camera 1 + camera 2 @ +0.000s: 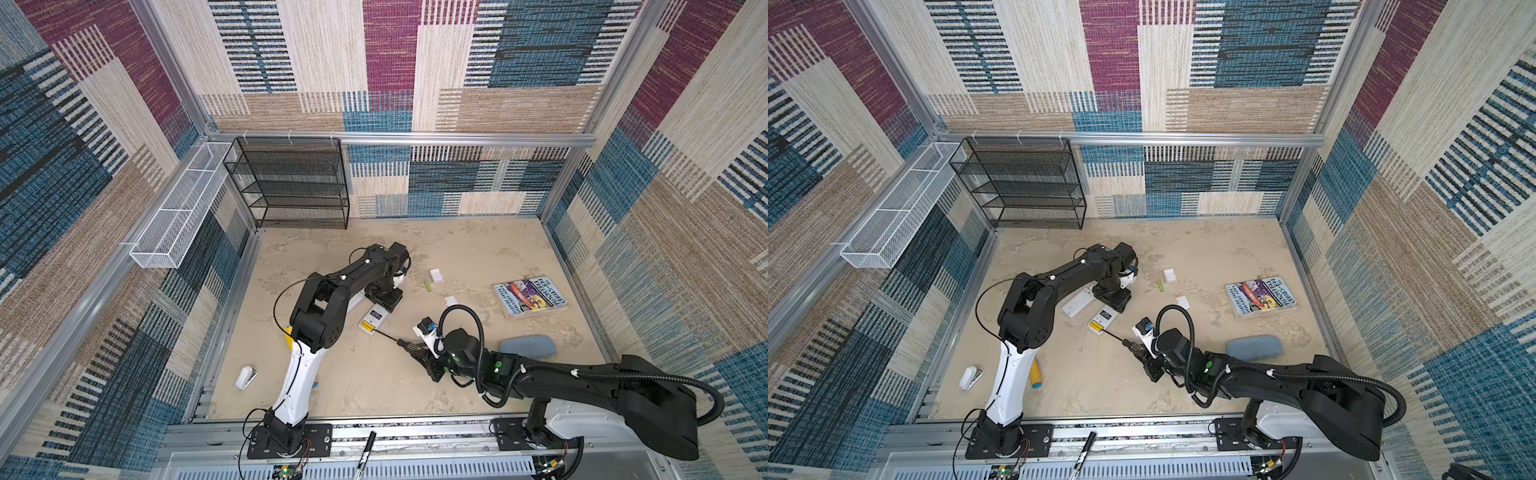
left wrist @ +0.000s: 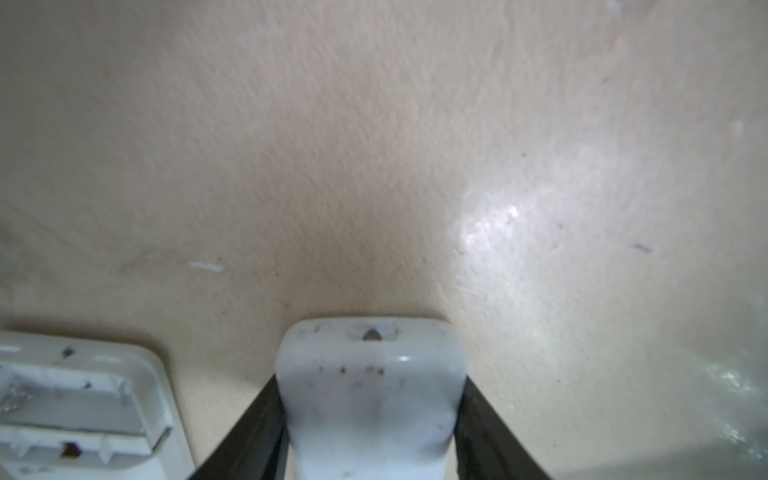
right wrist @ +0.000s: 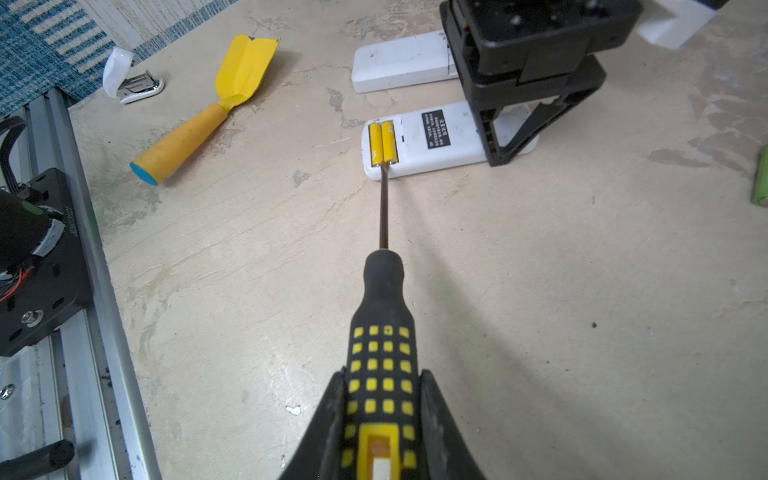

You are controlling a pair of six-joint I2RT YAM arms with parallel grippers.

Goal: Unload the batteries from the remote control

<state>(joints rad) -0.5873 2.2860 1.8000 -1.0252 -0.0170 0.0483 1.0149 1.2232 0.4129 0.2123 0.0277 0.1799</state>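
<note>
Remote control [image 3: 440, 139]: white, lying back-up on the bench [image 3: 540, 291]; its battery bay is uncovered at the end nearer the right arm.
Yellow batteries [image 3: 384, 141]: two, side by side, seated in that bay.
Green battery [image 1: 427, 285]: one, lying loose on the bench, well apart from the remote control and farther toward the back wall.
Left gripper [image 2: 370, 380]: comes down from above; jaws pinch the remote control's far end across its width.
Right gripper [image 3: 382, 399]: jaws pressed against the black-and-yellow handle of the screwdriver [image 3: 384, 299], which is held low with its shaft pointing at the bay.
Screwdriver tip: at the bay's near edge, by the ends of the yellow batteries; whether it touches them I cannot tell.
Second remote [image 3: 399, 62]: white, just beside the first; the left wrist view shows its bay empty.
Small white pieces [image 1: 436, 275]: two flat ones, near the green battery.
Elsewhere on the bench: yellow trowel [image 3: 208, 112], stapler [image 3: 133, 81], book [image 1: 530, 297], grey-blue pouch [image 1: 528, 347].
</note>
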